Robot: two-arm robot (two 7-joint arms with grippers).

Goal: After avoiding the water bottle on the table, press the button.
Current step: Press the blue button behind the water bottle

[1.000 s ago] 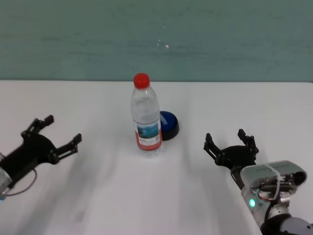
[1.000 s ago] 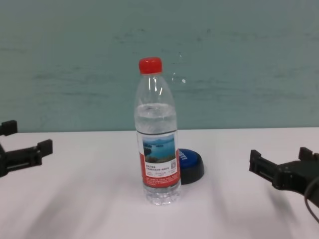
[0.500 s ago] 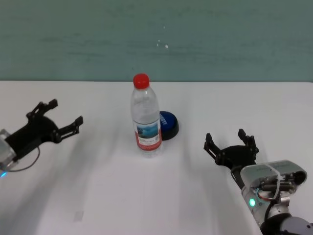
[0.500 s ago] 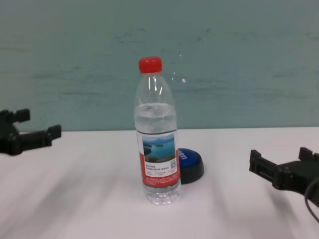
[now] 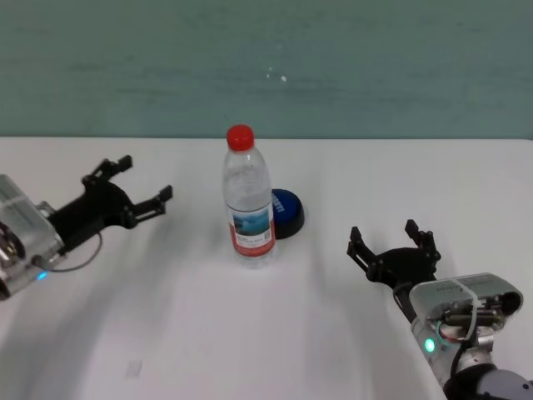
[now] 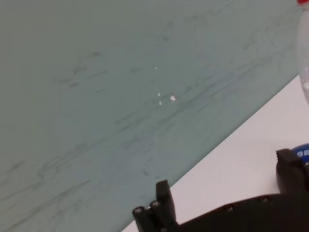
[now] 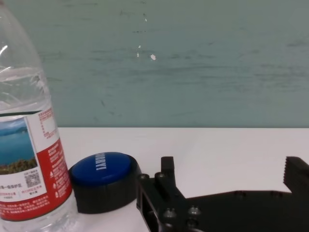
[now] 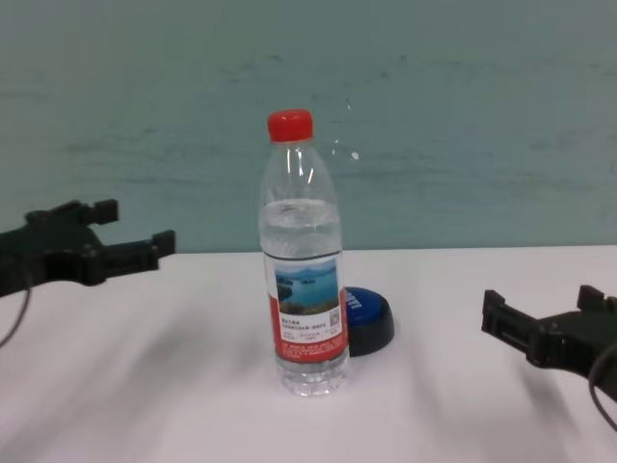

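Note:
The water bottle (image 5: 248, 200), clear with a red cap and a red-and-white label, stands upright in the middle of the white table (image 5: 250, 333). The blue button (image 5: 288, 210) with a black base sits just behind it to the right, partly hidden by it. My left gripper (image 5: 143, 177) is open and empty, above the table to the left of the bottle, apart from it. My right gripper (image 5: 383, 233) is open and empty, low at the right front. In the chest view the bottle (image 8: 304, 280) stands in front of the button (image 8: 370, 318). The right wrist view shows the button (image 7: 104, 179) beside the bottle (image 7: 24, 140).
A teal wall (image 5: 266, 67) runs behind the table's far edge. The table stretches bare to both sides of the bottle and in front of it.
My left gripper has moved forward and to the right, toward the bottle, still open. The right arm, bottle and button have not moved.

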